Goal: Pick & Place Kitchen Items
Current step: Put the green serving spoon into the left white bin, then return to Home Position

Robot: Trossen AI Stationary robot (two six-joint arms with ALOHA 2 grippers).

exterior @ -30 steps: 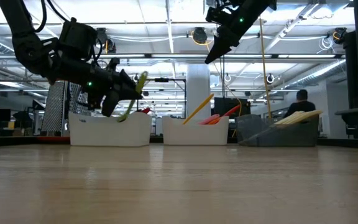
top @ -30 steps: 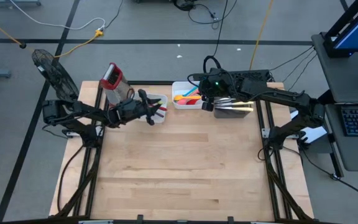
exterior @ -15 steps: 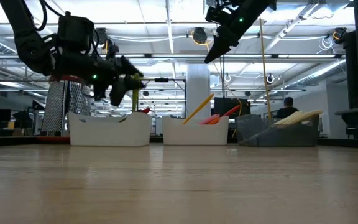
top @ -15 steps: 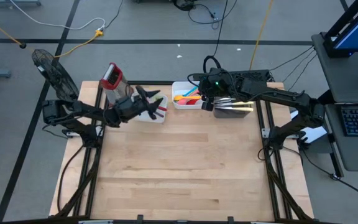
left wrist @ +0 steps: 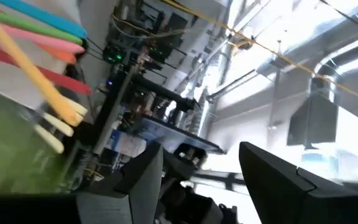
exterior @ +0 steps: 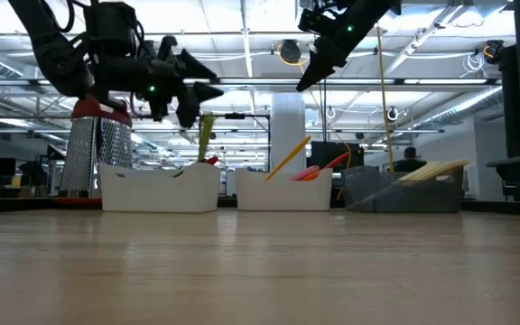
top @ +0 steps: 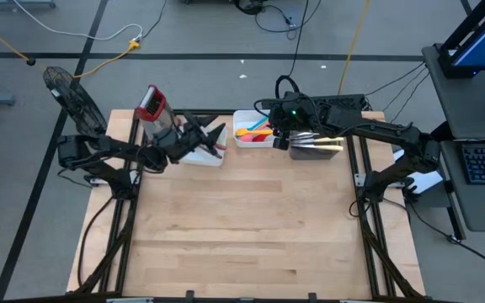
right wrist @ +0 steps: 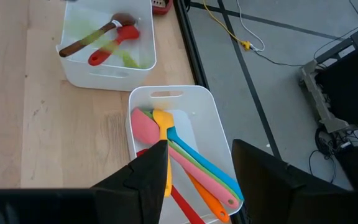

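- No brand, label or writing can be read on any object.
- The left white tray (right wrist: 104, 59) sits at the table's far edge, beside the red-topped metal box (top: 151, 108). It holds a brown spoon (right wrist: 91, 38), a red utensil (right wrist: 107, 48) and a blurred green utensil (right wrist: 98, 37). The brown spoon and the red utensil lie roughly parallel, slanting across the tray.
- In the low view, the green utensil (exterior: 204, 137) is nearly upright above this tray, its lower end dipping behind the tray wall.
- The second white tray (right wrist: 219, 134) stands just beside the first. It holds a pink spatula (right wrist: 146, 127), a yellow utensil (right wrist: 162, 121), and blue, green, orange and red handles fanned lengthwise along the tray.
- Pale-handled knives (top: 322, 144) lie in the dark tray (exterior: 377, 191), handles pointing toward the right.
- The left gripper (top: 211, 135) hangs over the left white tray, fingers spread and holding nothing; the green utensil sits just below it.
- The right gripper (right wrist: 197, 168) hovers high above the second tray, fingers spread, empty.
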